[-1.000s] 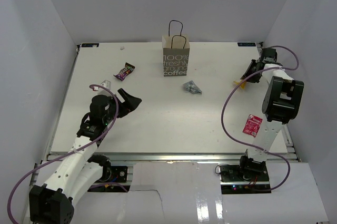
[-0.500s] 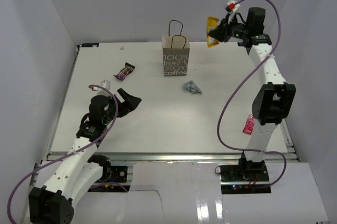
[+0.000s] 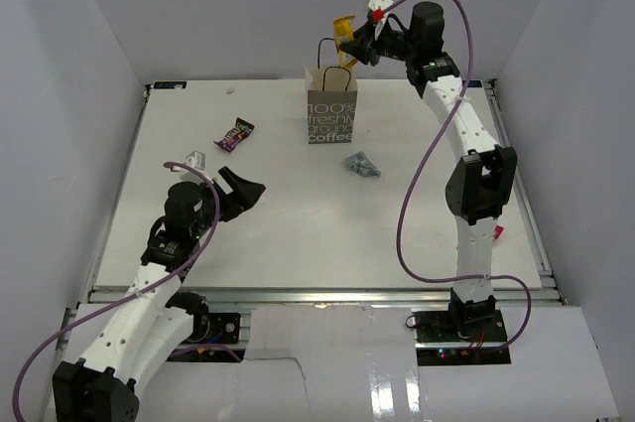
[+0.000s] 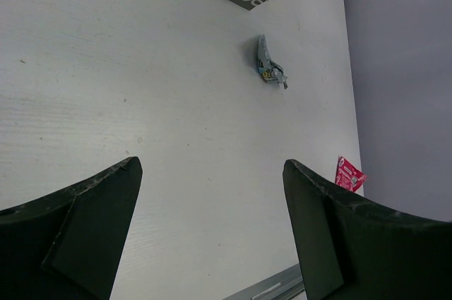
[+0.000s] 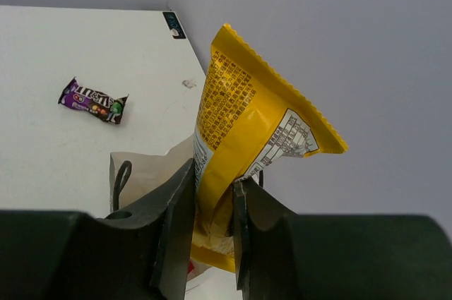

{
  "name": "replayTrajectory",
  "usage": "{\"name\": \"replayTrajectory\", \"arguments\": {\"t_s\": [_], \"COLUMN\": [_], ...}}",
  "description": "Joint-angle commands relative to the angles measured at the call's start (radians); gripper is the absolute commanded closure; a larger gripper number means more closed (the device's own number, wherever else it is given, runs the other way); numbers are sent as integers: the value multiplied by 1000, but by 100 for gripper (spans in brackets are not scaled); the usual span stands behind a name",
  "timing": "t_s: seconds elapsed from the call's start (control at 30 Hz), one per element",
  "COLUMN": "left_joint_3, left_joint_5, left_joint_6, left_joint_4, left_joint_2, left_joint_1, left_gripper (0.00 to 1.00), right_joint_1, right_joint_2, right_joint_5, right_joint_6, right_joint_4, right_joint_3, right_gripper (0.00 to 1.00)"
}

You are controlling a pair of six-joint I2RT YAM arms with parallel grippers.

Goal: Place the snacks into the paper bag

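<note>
The paper bag [image 3: 331,106] stands upright at the back middle of the table, its open top under my right gripper [image 3: 354,46]. That gripper is shut on the yellow snack packet [image 3: 343,25], which hangs in the air just above the bag's mouth. The right wrist view shows the yellow packet [image 5: 247,116] pinched between the jaws, with the bag's rim [image 5: 145,173] below. A purple snack [image 3: 236,133] lies left of the bag and a silvery grey snack [image 3: 362,165] in front of it. My left gripper [image 3: 243,192] stands open and holds nothing, low over the table's left side.
A red snack [image 4: 349,174] lies near the table's right front edge, mostly hidden behind the right arm in the top view. White walls close in the table at the back and on both sides. The right arm's purple cable [image 3: 417,174] loops over the right half.
My right arm has swung from the table's right back edge up and to the left, carrying the yellow packet over the bag's mouth. The left arm has barely shifted.
</note>
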Motion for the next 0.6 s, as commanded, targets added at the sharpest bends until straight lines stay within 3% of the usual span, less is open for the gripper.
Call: {"name": "replayTrajectory", "arguments": {"t_s": [0.0,0.4,0.53,0.57], "left_joint_3": [29,41,81,93], "left_joint_5": [-14,-17,-72,-87], "left_joint_6": [1,-2,-5,-10], "left_joint_4": [-13,17,16,13], "left_joint_2": [-16,32,96,114], "left_joint_1": [2,4,4,4], "left_gripper": [8,8,8,8], "right_joint_1": [12,35,38,38], "right_joint_2": [10,11,11,13], "right_joint_5": [59,29,32,38], "right_joint_6": [-9,-15,0,1], "right_joint_4": [113,115,122,121], "right_joint_3": [6,-83,-115,-115], "right_gripper": [72,65,57,51]}}
